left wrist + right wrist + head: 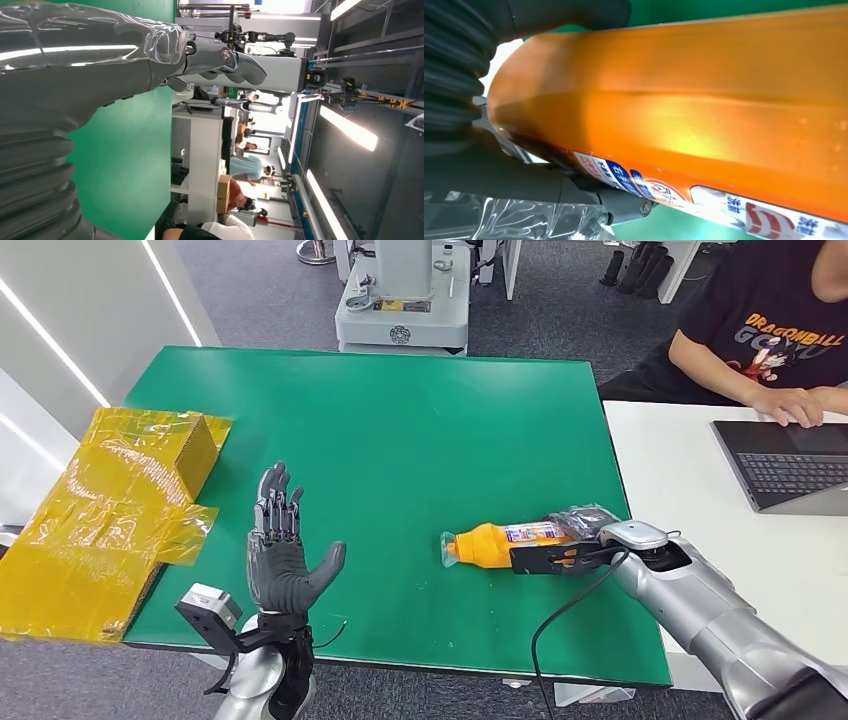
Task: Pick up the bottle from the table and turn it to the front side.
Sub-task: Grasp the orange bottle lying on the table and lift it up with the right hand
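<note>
My right hand (585,530) is at the bottle (500,543), an orange one on its side, seen against the green table (400,440) close to the right edge, nearer the front edge than the back, with its clear cap end pointing toward the middle of the surface. The hand meets the bottle at its base end. In the right wrist view the orange body (704,100) sits right against my palm with the dark thumb (574,15) curved over it and a strip of printed label along its lower side, so I judge the fingers to be closed on the bottle, though the fingertips themselves are hidden. Whether the bottle has left the surface I cannot tell.

My left hand (280,545) stands upright above the front-left part of the table, palm showing, fingers spread and holding nothing. A yellow-wrapped cardboard box (120,510) overhangs the left edge. A person (770,330) works at a laptop (790,465) on the white table (680,500) beside it.

Step in hand, as I judge it: the grasp. The next move calls for a firm hold, a lift off the surface, and a roll of the wrist until the main label faces front.
</note>
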{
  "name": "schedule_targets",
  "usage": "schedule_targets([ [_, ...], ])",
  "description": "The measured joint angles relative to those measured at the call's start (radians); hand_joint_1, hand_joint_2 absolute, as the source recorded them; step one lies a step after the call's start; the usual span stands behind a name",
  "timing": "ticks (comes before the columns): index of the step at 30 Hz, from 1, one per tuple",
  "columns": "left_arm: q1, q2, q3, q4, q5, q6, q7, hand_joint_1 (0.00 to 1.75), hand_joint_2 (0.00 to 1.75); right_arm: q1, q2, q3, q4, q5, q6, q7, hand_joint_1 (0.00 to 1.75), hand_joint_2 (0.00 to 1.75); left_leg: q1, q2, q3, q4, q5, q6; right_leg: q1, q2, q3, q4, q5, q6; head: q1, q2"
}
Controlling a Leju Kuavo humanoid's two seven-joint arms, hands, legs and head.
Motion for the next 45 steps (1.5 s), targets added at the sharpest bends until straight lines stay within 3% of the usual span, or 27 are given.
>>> schedule_targets([
  [13, 0.002, 0.0, 0.001, -0.004, -0.006, -0.001, 0.0, 0.0, 1.75, 0.024, 0.008, -0.023, 0.0, -0.004, -0.061, -0.054, 1.75, 1.75, 0.0, 0.0, 0.0, 0.0, 0.0, 0.0, 0.0, 0.0, 0.0, 0.0, 0.0, 0.0, 0.0, 0.0],
  [21, 0.022, 0.0, 0.008, -0.026, -0.021, 0.003, 0.0, 0.0, 1.75, 0.095, 0.054, -0.089, -0.016, 0.0, -0.254, -0.05, 1.75, 1.75, 0.0, 0.0, -0.001, -0.001, 0.0, 0.0, 0.0, 0.0, -0.001, 0.0, 0.0, 0.0, 0.0, 0.0],
  [28, 0.035, -0.001, 0.01, -0.037, -0.031, 0.013, 0.0, 0.0, 1.75, 0.16, 0.127, -0.203, -0.069, 0.002, -0.429, -0.017, 1.75, 1.75, 0.0, 0.0, -0.002, -0.001, 0.0, 0.0, 0.0, 0.0, -0.002, 0.0, 0.0, 0.0, 0.0, 0.0],
  [32, 0.04, -0.002, 0.01, -0.045, -0.029, 0.026, 0.0, 0.0, 1.75, 0.203, 0.175, -0.281, -0.114, -0.023, -0.584, -0.006, 1.75, 1.75, 0.0, -0.001, -0.002, -0.001, 0.0, 0.0, 0.0, 0.0, -0.002, 0.0, 0.0, 0.0, 0.0, 0.0],
  [38, 0.04, -0.002, 0.01, -0.046, -0.01, 0.028, 0.004, 0.0, 1.75, 0.276, 0.229, -0.381, -0.188, -0.066, -0.833, -0.116, 1.75, 1.75, 0.0, 0.0, -0.002, -0.001, 0.0, 0.0, 0.0, 0.0, -0.002, 0.0, 0.0, 0.0, 0.0, 0.0],
  [45, 0.04, -0.002, 0.01, -0.046, -0.003, 0.03, 0.0, 0.0, 1.75, 0.316, 0.254, -0.42, -0.222, -0.082, -0.869, -0.152, 1.75, 1.75, 0.0, 0.0, -0.002, -0.001, 0.0, 0.0, 0.0, 0.0, -0.003, 0.0, 0.0, 0.0, 0.0, 0.0],
])
